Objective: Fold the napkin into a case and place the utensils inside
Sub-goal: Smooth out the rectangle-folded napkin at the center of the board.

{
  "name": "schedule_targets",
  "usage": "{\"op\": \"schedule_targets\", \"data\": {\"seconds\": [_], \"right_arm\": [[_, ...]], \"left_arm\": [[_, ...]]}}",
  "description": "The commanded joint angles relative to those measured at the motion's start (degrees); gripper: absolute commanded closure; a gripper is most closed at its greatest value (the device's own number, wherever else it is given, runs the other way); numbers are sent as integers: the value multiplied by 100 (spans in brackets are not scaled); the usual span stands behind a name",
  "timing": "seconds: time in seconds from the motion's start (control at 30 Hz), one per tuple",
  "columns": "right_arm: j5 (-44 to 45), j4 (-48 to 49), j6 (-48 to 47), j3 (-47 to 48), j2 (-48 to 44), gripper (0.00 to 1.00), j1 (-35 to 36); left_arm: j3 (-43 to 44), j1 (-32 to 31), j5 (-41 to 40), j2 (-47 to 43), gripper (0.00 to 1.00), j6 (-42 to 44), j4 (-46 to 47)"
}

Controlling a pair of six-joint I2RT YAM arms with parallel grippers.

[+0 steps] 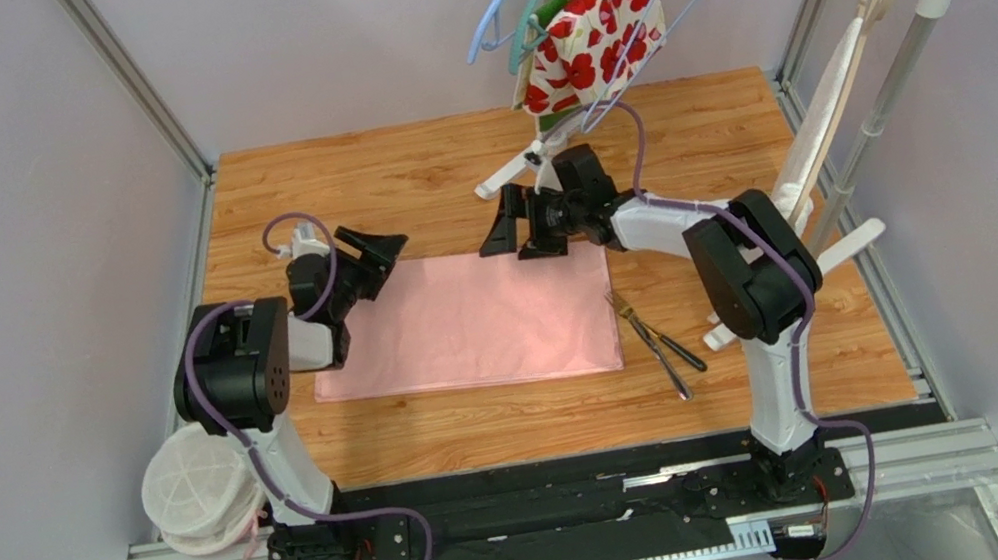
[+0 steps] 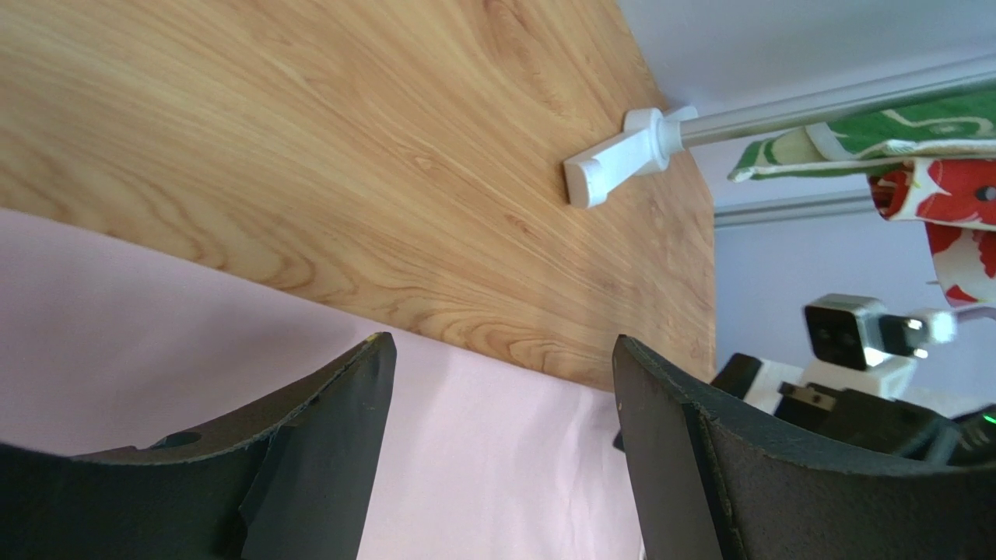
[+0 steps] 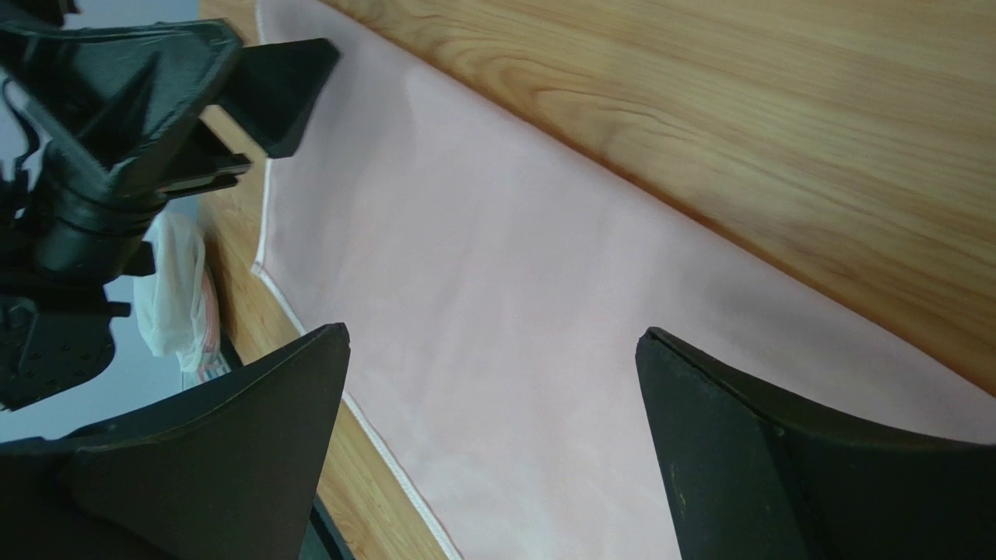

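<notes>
Napkin [image 1: 474, 322] lies flat on the worktop [image 1: 441, 168], 2 utensils [image 1: 652, 338] just beside its right edge. Left tool [image 1: 379, 255] and right tool [image 1: 513, 232] hover over its far edge, both spread wide, gripping nothing. Best pinch that edge at matching heights, then fold evenly nearward.

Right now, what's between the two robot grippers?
Only the far edge of the pink napkin and the bare wooden table. The top view shows this stretch between the left gripper and the right gripper, both with open jaws.
</notes>
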Motion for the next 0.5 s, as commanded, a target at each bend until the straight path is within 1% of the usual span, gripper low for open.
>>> {"op": "schedule_targets", "data": {"seconds": [0.0,0.07,0.1,0.23,0.33,0.47], "right_arm": [[-108,152,152,902,274,2,483],[-169,178,249,1229,537,2,598],[-213,195,319,1526,817,2,712],[-284,275,495,2116,1320,3,923],[-284,240,548,2468,1610,3,1029],[-275,240,575,2593,1866,4,1021]], "left_arm": [[78,1,-235,53,22,-174,-284],[78,1,-297,53,22,-191,-330],[60,1,-315,53,22,-191,-382],[87,1,-411,-69,22,-183,-611],[192,1,-438,-149,22,-121,-936],[227,1,-438,-175,21,-33,-1007]]}}
